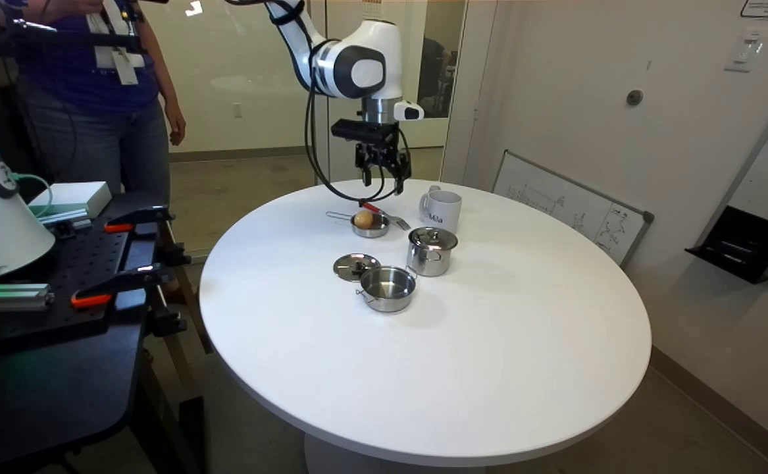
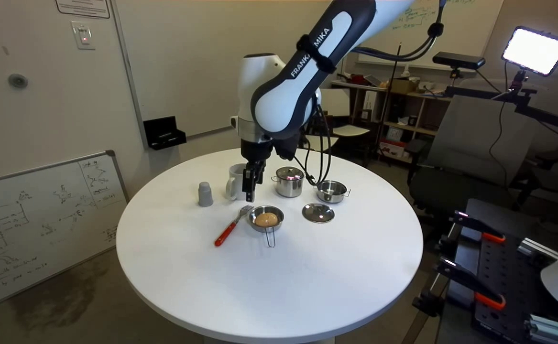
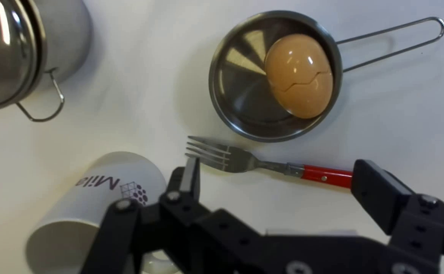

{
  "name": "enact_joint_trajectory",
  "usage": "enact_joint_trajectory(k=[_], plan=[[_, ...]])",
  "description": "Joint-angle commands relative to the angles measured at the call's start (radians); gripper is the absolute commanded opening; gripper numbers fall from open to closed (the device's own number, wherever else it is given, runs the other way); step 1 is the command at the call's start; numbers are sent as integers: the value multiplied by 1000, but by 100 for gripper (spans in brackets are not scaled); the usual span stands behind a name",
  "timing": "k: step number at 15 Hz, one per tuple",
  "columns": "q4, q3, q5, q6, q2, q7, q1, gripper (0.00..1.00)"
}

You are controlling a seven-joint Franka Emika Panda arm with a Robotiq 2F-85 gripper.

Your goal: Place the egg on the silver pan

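Claw (image 1: 384,185) is hovering above table (image 1: 489,368), jaws standing wide apart; mug (image 3: 92,201) is showing "Mila", arm (image 2: 286,105) "FRANK…MIKA".

egg (image 3: 299,76): brown | pan (image 3: 244,102): silver | fork handle (image 3: 325,176): red | mug (image 3: 88,201): white, dark lettering (image 3: 98,181) | tool (image 3: 277,165): black

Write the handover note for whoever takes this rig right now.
End effector: open, holding nothing, above the table.
Egg: lying inside the silver pan; the pan sits on the table, with a fork beside it.
Done: egg is in the pan.
Left: no placing; probably just back away without bumping the pan.
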Motion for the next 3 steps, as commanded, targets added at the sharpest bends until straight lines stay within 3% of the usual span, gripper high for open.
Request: enact_joint_trajectory(k=[1,3], plan=[[4,1,-1,-3,2,1,-3,100],[4,3,-1,-3,4,1,0,100]])
